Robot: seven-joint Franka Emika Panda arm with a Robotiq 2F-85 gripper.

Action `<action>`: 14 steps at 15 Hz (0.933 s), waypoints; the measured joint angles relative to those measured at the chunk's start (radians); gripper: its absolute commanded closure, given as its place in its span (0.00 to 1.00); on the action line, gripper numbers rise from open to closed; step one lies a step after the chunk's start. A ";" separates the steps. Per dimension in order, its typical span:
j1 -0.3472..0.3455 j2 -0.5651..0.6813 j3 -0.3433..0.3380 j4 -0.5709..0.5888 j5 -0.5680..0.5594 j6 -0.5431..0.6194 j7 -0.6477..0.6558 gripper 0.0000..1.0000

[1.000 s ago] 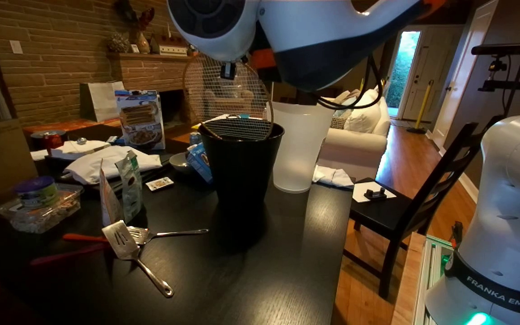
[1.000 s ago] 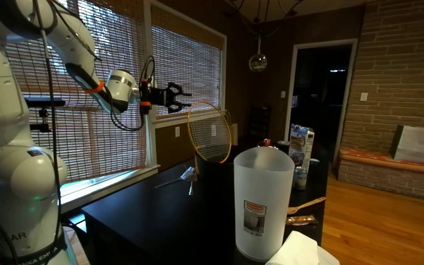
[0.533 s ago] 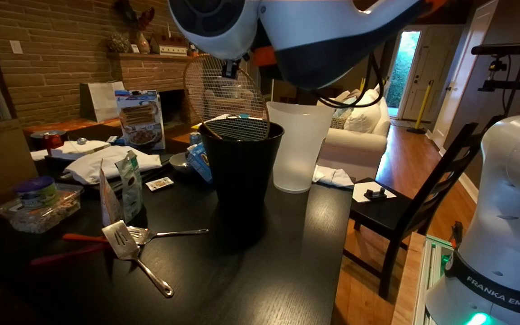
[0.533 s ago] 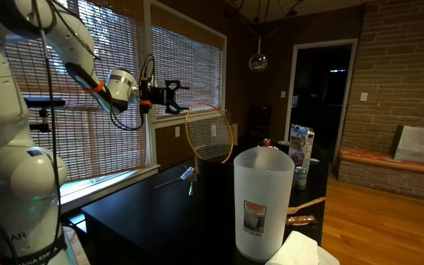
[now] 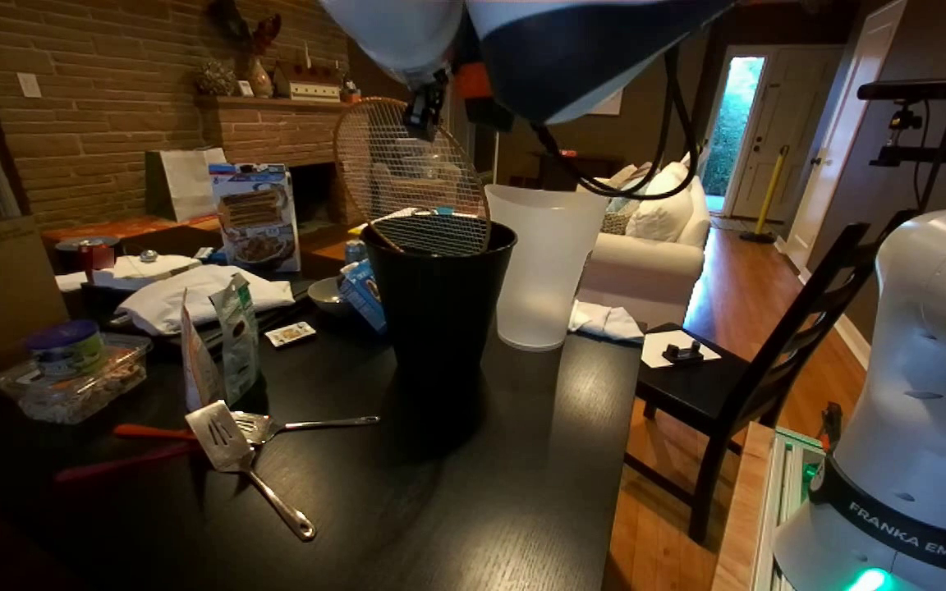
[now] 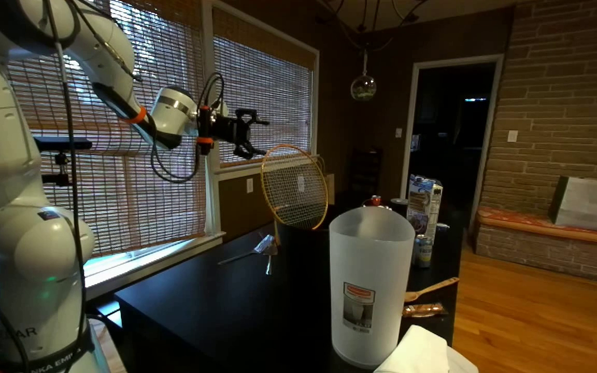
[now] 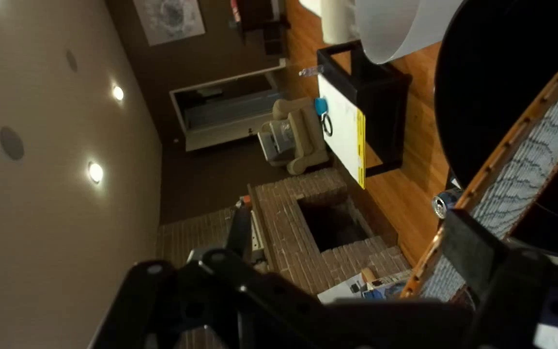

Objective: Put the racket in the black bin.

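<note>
In an exterior view the racket [image 5: 411,185] stands head up in the black bin [image 5: 440,316], handle hidden, presumably inside; in an exterior view the gripper [image 6: 265,137] has its fingers spread, clamped on nothing; the racket's top lies just below and beyond the lower fingertip, its long axis sloping down and away into the bin; in the wrist view the frame runs diagonally past one finger, whether touching I cannot tell; the placing looks done; backing off without snagging seems next.
</note>
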 measured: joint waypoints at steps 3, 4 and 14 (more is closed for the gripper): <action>-0.015 0.009 -0.021 0.098 0.100 -0.041 -0.002 0.00; -0.021 0.015 -0.027 0.135 0.128 -0.057 -0.002 0.00; -0.075 0.115 -0.059 0.496 0.452 -0.193 0.045 0.00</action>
